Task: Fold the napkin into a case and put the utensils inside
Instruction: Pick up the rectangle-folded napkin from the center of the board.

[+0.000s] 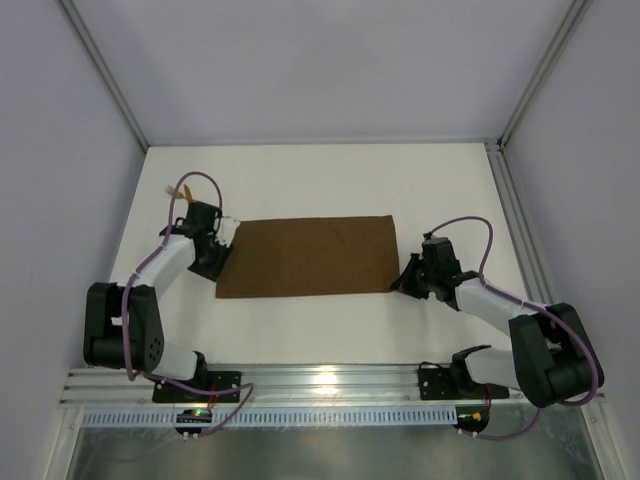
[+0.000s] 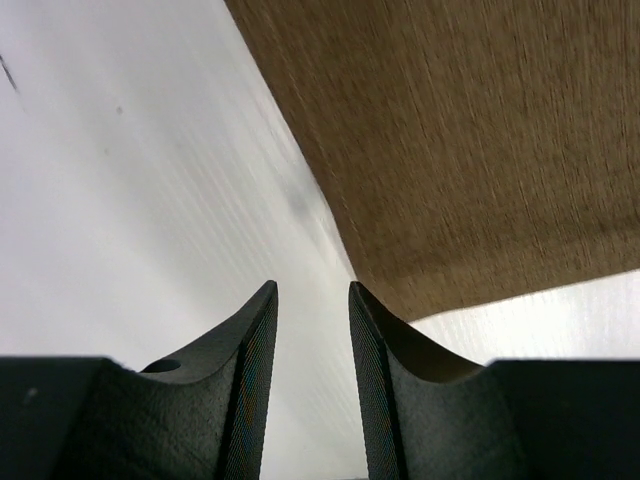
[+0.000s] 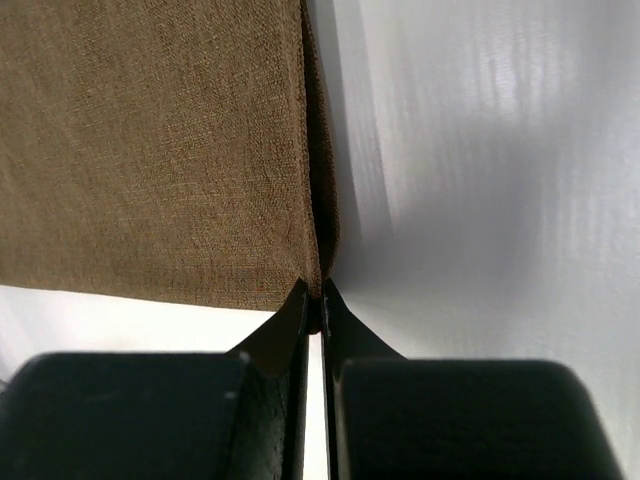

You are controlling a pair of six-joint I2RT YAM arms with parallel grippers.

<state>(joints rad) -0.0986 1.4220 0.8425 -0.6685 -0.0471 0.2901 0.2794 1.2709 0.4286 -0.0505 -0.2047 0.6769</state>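
The dark-brown napkin [image 1: 310,257] lies flat mid-table as a wide oblong, apparently folded double. My left gripper [image 1: 218,266] is open and empty just off its left near corner; in the left wrist view the gripper [image 2: 312,290] has only bare table between its fingers, with the cloth [image 2: 480,130] up to the right. My right gripper [image 1: 401,283] is at the right near corner. In the right wrist view the gripper [image 3: 314,292] is shut on that corner of the cloth [image 3: 150,150]. A small gold-coloured piece [image 1: 173,190], likely a utensil, shows behind the left arm, mostly hidden.
The white table [image 1: 320,180] is boxed in by pale walls at the back and both sides, with metal posts [image 1: 105,80] at the corners. An aluminium rail [image 1: 330,378] runs along the near edge by the arm bases.
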